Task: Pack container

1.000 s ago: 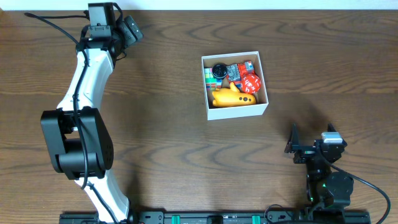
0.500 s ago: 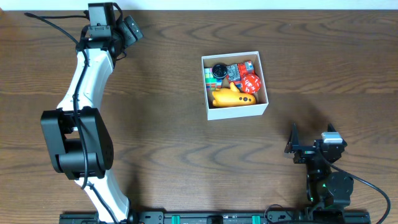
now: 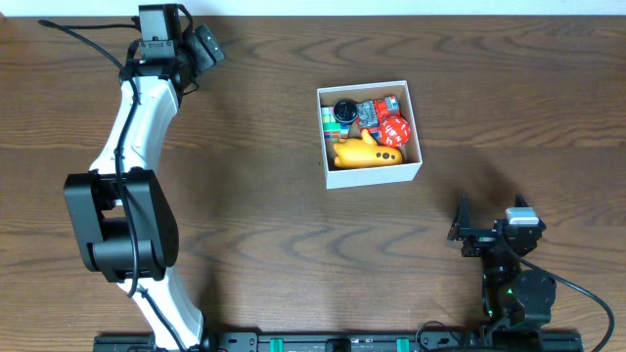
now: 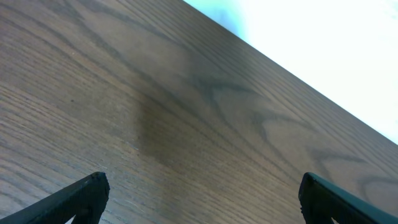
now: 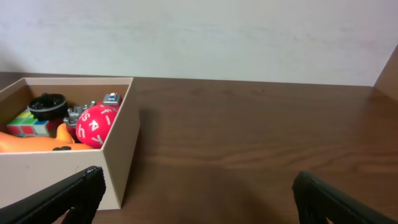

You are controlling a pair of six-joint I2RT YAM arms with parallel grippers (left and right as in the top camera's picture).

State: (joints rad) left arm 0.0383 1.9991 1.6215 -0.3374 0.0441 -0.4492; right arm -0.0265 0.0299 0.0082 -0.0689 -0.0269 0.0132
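A dark wood-grain table [image 3: 254, 225] (evenly lit) meets a plain pale wall [image 5: 249, 37].

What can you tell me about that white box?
The container is a square cardboard box, open-topped, white outside and brown inside. It sits upright on the wooden table, nothing else touching its walls. Toys fill it: a yellow-orange figure, a red lettered ball, a black round piece, a multicoloured cube.
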